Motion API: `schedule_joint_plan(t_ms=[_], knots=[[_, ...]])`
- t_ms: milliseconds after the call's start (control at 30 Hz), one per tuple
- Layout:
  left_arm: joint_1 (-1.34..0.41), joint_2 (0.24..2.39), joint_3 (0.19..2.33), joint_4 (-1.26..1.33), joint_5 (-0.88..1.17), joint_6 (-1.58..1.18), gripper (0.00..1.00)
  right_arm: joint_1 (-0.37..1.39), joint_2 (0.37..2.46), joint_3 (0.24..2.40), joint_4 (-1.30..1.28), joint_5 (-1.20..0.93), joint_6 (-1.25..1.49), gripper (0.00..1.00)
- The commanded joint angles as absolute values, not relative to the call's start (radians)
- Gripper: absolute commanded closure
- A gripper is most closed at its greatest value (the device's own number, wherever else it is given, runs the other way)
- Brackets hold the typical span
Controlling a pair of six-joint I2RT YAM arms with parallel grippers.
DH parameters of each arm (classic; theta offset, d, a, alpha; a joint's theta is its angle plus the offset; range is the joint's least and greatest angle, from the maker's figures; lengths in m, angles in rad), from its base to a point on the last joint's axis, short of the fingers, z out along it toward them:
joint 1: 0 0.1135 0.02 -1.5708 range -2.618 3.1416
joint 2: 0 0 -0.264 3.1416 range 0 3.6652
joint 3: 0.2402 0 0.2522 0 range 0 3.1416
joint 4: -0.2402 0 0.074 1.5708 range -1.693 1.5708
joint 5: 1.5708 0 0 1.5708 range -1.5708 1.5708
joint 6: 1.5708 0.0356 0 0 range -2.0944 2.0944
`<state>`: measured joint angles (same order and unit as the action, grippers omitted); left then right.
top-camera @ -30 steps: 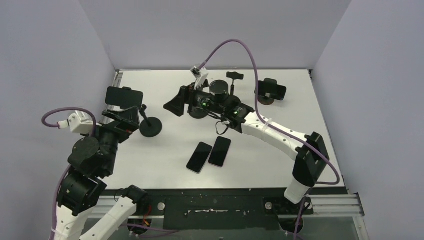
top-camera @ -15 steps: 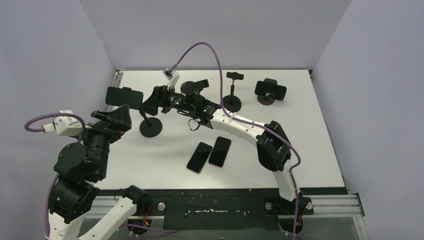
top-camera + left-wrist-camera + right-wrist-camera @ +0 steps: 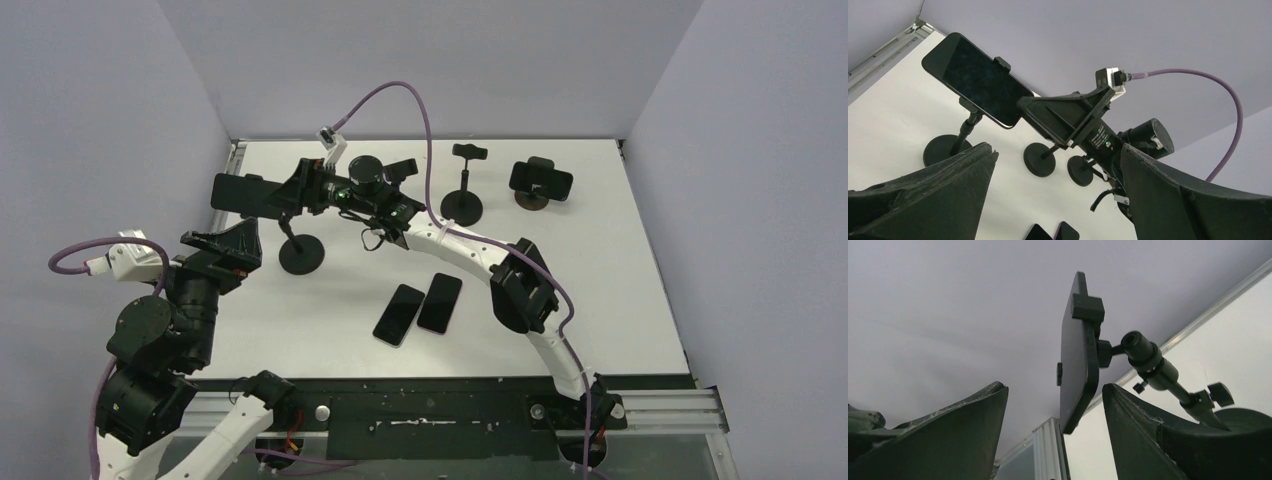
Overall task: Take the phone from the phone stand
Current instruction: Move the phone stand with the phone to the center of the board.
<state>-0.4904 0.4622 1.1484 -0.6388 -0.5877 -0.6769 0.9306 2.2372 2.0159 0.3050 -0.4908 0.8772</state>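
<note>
A dark phone (image 3: pixel 240 191) sits clamped sideways in the phone stand (image 3: pixel 300 254) at the back left of the white table (image 3: pixel 600 270). The right gripper (image 3: pixel 285 195) reaches across with its jaws apart on either side of the phone's right end, a gap showing on each side. The left gripper (image 3: pixel 222 240) hovers wide open just in front of the stand, holding nothing.

My right gripper (image 3: pixel 292 192) has swung over to the left, right up to the end of the phone (image 3: pixel 237 191). My left gripper (image 3: pixel 226 242) pulled back a little.
</note>
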Motion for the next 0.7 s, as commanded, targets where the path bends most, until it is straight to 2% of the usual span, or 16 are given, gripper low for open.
schedule_joint_plan(t_ms=[0,367,567,667], knots=[[-0.497,0.448,1.136,-0.651,-0.567,-0.693,0.05,0.922,2.290,2.150,0.350,-0.536,0.937,0.32],[-0.502,0.433,1.121,-0.661,-0.571,-0.699,0.05,0.922,2.381,2.261,0.297,-0.568,0.978,0.60],[-0.502,0.435,1.130,-0.662,-0.580,-0.695,0.05,0.919,2.365,2.247,0.303,-0.589,0.973,0.91],[-0.503,0.440,1.131,-0.648,-0.584,-0.685,0.05,0.910,2.303,2.159,0.333,-0.597,0.971,1.00]])
